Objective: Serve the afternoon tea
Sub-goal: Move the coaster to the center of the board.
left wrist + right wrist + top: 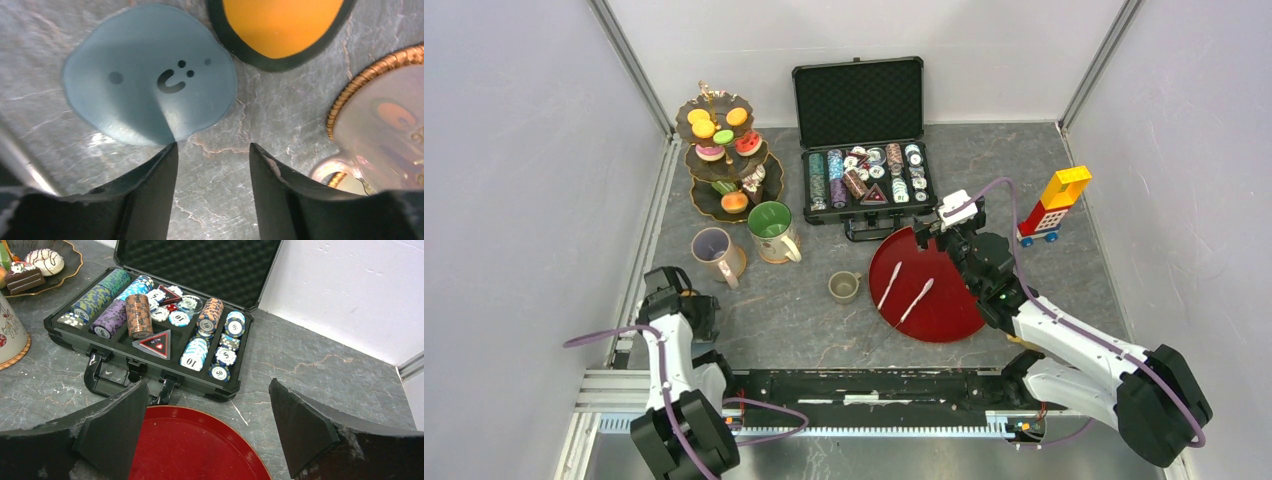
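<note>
The dark scalloped three-tier stand (704, 199) at the back left holds donuts, orange and green rounds and cake slices. A green mug (772, 230) and a lilac mug (716, 253) stand in front of it, and a small olive cup (844, 286) sits mid-table. My left gripper (674, 288) is open and empty, low over the table (212, 150), just short of a blue-grey smiley coaster (150, 75). My right gripper (932, 232) is open and empty over the far rim of a red plate (200, 450). A frosted donut (45, 261) and a cake slice (25, 280) show at the right wrist view's top left.
An open black case of poker chips (864, 150) lies at the back centre, right in front of the right gripper (207, 385). A red-yellow block tower (1054, 205) stands at the right. Two white sticks (904, 290) lie on the red plate (944, 318). An orange black-rimmed round (280, 25) and a mug on a woven coaster (380, 115) are near the left gripper.
</note>
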